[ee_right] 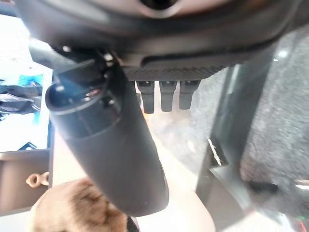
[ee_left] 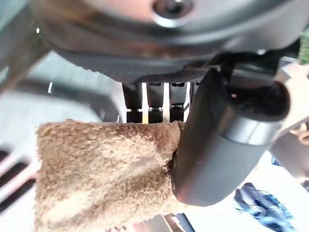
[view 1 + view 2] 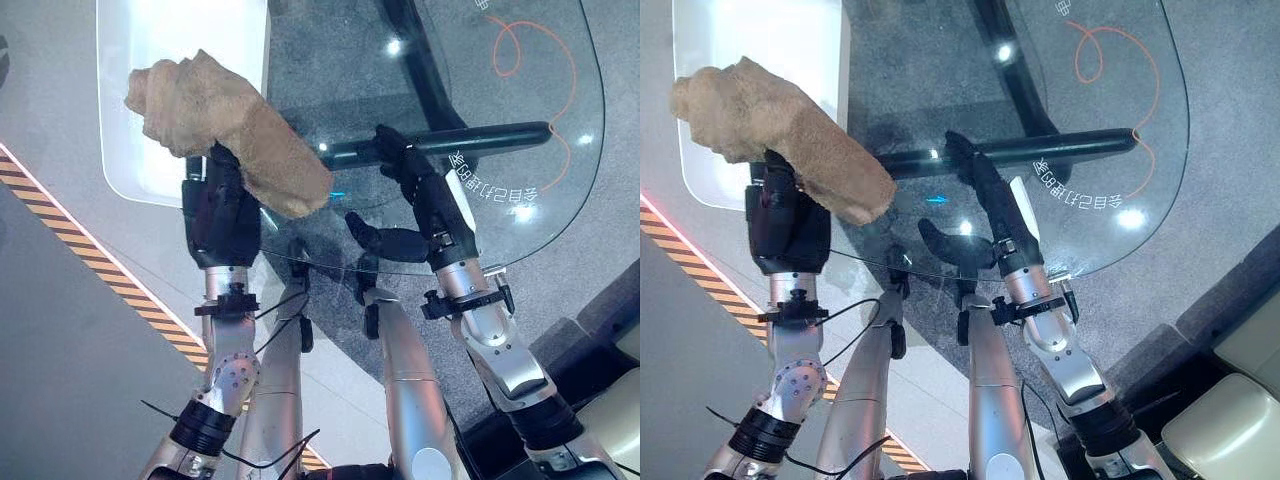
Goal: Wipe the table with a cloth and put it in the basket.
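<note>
Gripping tan cloth [image 3: 225, 125]: left robot hand [image 3: 220, 210] | right robot hand [image 3: 420, 195]: fingers straight above glass table [image 3: 520, 120]

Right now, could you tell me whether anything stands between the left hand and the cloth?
Nothing does: the left hand already grips the cloth, holding it up at the glass table's left edge. The right hand hovers open above the glass.

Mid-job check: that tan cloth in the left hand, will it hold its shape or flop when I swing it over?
Probably floppy: the tan cloth bunches above the left hand and droops past it towards the glass table. It looks like fluffy terry, so likely light and grippy, not slippery. The loose end may drag or snag on a swing. The right hand is open above the glass.
</note>
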`<state>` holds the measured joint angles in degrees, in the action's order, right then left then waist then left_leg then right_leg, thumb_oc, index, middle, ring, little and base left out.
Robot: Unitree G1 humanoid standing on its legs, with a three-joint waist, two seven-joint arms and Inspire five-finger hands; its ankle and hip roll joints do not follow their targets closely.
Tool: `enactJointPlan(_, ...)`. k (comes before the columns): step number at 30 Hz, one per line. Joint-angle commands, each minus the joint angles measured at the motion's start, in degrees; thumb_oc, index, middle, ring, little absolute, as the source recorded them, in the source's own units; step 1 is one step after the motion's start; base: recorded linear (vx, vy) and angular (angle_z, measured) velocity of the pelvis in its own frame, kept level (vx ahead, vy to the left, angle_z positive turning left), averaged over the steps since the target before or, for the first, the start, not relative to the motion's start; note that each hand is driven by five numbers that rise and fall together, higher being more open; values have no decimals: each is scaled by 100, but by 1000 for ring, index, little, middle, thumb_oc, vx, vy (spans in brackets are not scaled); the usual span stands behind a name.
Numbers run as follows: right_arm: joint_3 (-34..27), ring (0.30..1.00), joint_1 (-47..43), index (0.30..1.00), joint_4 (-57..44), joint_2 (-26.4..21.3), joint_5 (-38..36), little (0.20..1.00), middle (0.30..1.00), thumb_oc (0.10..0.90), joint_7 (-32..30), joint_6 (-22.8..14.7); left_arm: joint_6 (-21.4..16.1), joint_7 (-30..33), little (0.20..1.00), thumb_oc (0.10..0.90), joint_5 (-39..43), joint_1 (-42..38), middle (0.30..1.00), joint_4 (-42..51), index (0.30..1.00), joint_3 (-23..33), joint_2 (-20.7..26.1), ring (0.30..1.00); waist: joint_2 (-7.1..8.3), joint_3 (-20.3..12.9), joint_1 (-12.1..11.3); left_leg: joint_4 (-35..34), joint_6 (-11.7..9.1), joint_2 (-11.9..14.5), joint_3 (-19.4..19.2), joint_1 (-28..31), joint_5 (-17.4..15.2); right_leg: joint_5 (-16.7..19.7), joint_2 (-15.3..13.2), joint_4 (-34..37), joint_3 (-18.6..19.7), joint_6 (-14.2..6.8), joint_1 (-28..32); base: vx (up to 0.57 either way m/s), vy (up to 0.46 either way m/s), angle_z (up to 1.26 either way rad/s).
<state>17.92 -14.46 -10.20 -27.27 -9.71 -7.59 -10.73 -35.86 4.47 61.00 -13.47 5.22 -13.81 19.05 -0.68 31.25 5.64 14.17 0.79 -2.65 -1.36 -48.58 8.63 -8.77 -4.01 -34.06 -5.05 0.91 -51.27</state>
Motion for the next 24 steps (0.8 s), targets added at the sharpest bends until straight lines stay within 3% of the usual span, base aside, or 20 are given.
enactJointPlan(1, -182, 900, -23, 900, -622, -140, -250, 900, 900, 800, 268, -280, -749, 1100, 200, 100, -1875, -242, 300, 772, 300, 604, 208, 300, -183, -145, -134, 890, 295, -279, -237, 37, -918, 918, 503, 1244, 349, -15, 241, 35, 85, -4)
enactJointPlan(2, -175, 900, -47, 900, -556, -164, -292, 900, 900, 800, 326, -230, -698, 1713, 200, 100, -2469, -308, 300, 600, 300, 812, 354, 300, -204, -145, -145, 942, 285, -275, -228, 14, -926, 883, 493, 1195, 347, 4, 227, 33, 75, -5)
enactJointPlan(4, -163, 900, -96, 900, -490, -187, -323, 900, 900, 800, 362, -197, -577, 2173, 200, 100, -2916, -406, 300, 442, 300, 995, 467, 300, -217, -145, -147, 969, 278, -272, -220, -2, -939, 848, 492, 1164, 358, 23, 208, 38, 77, -5)
enactJointPlan(10, -86, 900, -296, 900, -303, -217, -348, 900, 900, 800, 368, -119, -252, 2917, 200, 100, -3512, -719, 300, -49, 300, 1191, 716, 300, -235, -145, -140, 1007, 274, -259, -244, -60, -954, 806, 505, 1106, 384, 54, 137, 22, 58, 0)
enactJointPlan(13, -12, 900, -543, 900, -118, -268, -419, 900, 900, 800, 366, -32, 138, 3450, 200, 100, -3929, -1076, 300, -669, 300, 1233, 924, 300, -235, -145, -117, 1038, 264, -240, -273, -134, -952, 803, 511, 1064, 401, 54, 43, 20, 72, -3)
enactJointPlan(24, 227, 900, -1282, 900, 399, -515, -770, 900, 900, 800, 389, 111, 860, 3834, 200, 100, -4329, -2291, 300, -2535, 300, 979, 1547, 300, -184, -145, -17, 1084, 235, -168, -399, -415, -927, 871, 517, 1051, 439, 6, -272, 6, 57, 0)
